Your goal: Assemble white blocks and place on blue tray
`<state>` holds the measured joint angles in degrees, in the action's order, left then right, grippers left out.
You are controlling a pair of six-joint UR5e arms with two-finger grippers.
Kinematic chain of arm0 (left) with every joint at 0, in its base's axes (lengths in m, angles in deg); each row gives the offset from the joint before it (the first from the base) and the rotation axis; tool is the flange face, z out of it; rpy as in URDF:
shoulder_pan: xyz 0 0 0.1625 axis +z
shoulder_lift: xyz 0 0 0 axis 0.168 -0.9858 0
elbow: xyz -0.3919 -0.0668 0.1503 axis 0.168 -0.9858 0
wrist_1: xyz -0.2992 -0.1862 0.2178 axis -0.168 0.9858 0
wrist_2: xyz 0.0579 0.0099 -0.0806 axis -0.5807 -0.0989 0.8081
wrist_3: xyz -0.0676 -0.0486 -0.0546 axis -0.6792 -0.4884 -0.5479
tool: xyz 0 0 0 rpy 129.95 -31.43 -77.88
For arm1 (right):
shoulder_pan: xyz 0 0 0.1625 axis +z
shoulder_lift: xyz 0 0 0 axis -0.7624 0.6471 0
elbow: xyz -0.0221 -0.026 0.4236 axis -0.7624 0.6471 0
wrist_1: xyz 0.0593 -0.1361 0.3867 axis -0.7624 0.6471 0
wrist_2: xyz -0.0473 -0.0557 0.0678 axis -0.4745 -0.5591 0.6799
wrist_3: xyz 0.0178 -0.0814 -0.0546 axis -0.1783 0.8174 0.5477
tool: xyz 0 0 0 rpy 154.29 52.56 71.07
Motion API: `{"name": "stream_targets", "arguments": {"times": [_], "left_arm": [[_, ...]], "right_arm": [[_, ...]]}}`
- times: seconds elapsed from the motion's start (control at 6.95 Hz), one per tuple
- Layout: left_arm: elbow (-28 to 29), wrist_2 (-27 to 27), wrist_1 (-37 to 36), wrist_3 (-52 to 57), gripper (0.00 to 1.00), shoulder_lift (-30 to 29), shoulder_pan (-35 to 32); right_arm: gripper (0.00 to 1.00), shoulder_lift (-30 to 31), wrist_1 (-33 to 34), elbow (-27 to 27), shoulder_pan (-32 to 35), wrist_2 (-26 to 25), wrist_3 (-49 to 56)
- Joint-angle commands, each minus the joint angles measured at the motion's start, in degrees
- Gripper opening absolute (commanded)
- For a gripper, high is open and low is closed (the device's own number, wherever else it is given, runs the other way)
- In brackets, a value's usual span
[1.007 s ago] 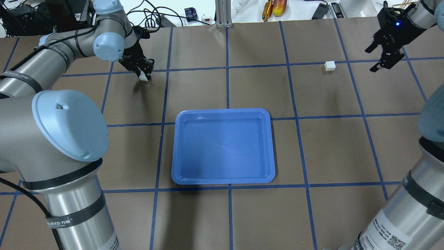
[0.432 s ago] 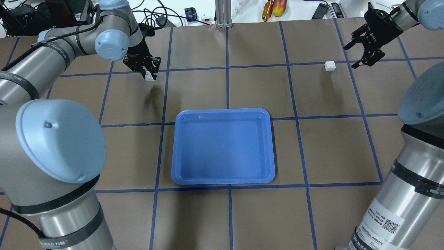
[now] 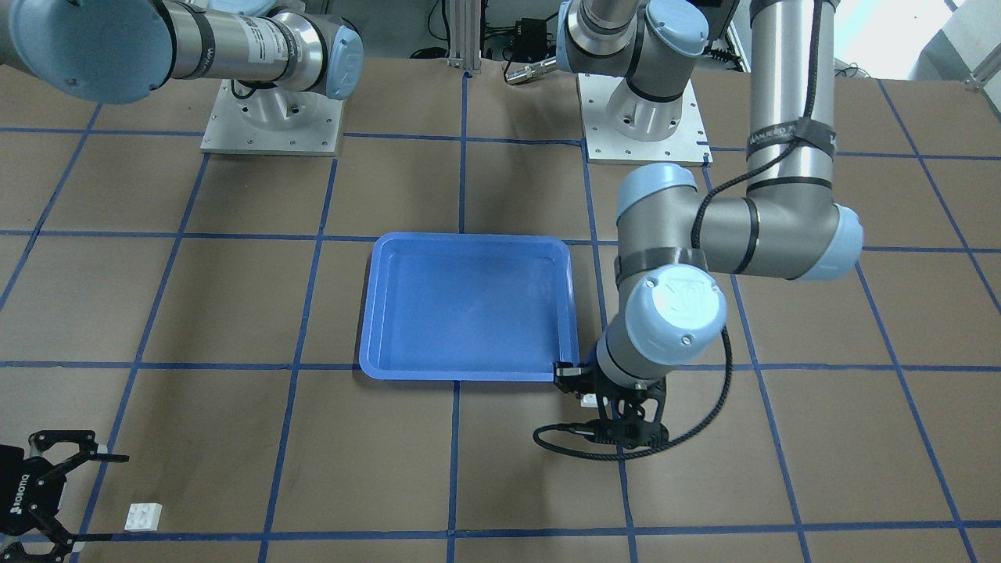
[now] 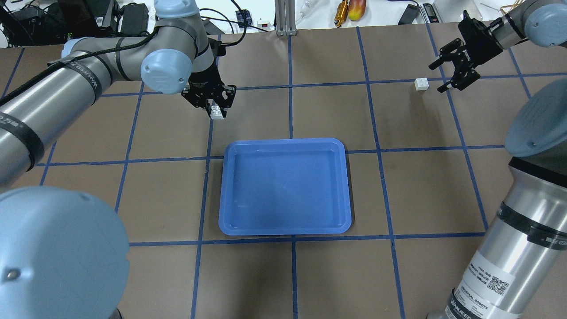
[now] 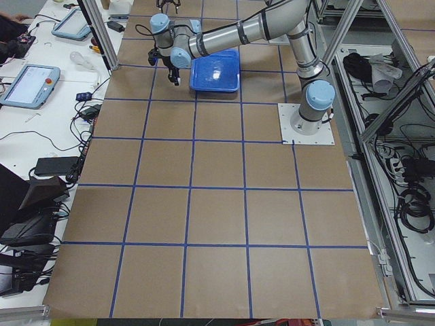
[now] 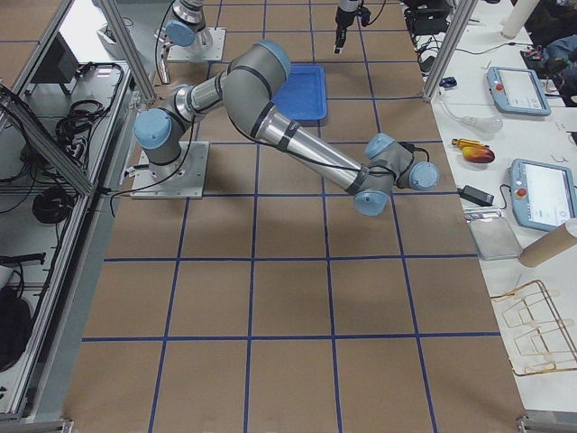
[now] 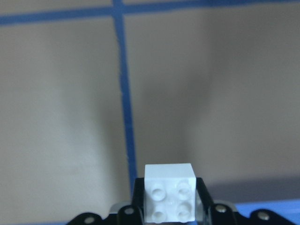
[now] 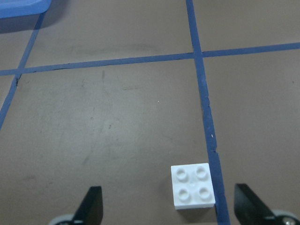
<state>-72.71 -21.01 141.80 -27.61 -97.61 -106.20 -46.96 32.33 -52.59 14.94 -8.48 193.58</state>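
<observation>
My left gripper (image 4: 216,110) is shut on one white block (image 4: 217,113) and holds it above the table, just beyond the blue tray's (image 4: 285,186) far left corner. The left wrist view shows this block (image 7: 169,192) studs-out between the fingers. The front view shows it (image 3: 588,401) by the tray (image 3: 469,309) corner. My right gripper (image 4: 437,78) is open, right beside the other white block (image 4: 421,83), which lies on the table. In the right wrist view that block (image 8: 192,185) lies between the spread fingers (image 8: 91,206), nearer the right one. The tray holds nothing.
Blue tape lines divide the brown table into squares. An aluminium post (image 4: 285,17), cables and small tools (image 4: 347,9) line the far edge. The arm bases (image 3: 645,109) stand on plates at the robot's side.
My left gripper has carried its white block to the right, toward the tray's far left corner. My right gripper, still open, has moved left up to the other block.
</observation>
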Motion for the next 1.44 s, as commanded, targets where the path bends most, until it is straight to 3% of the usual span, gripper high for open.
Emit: {"name": "stream_targets", "arguments": {"times": [0.0, 0.29, 0.43, 0.58, 1.01, 1.15, 1.29], "left_arm": [[-6.71, -0.02, -2.35, -10.95, 0.08, 4.50, -7.41], [-12.50, 2.33, -10.84, -19.40, 0.09, 4.51, -11.29], [-16.80, 2.44, -16.11, -20.56, 0.09, 4.34, -11.74], [-19.10, 2.53, -18.34, -20.75, 0.09, 3.73, -12.71], [-19.92, 2.44, -17.49, -21.98, 0.09, 3.89, -15.44], [-20.44, 2.53, -17.40, -21.89, 0.19, 3.90, -15.44], [-21.49, 2.45, -17.83, -22.42, 0.45, 3.63, -15.53]], "right_arm": [[1.00, -0.37, 0.66, -1.74, 0.07, 0.82, -0.62], [1.00, -0.37, 0.93, -2.01, 0.07, 1.34, -0.27], [0.91, -0.55, 2.59, -2.01, 0.07, 1.34, -0.18], [0.88, -1.16, 3.73, -2.01, 0.07, 1.43, -0.27], [0.88, -1.52, 5.15, -1.93, 0.16, 1.43, -0.80], [0.85, -1.60, 5.15, -1.93, 0.24, 1.52, -0.97], [0.68, -1.87, 5.24, -1.93, 0.42, 1.52, -0.80]]}}
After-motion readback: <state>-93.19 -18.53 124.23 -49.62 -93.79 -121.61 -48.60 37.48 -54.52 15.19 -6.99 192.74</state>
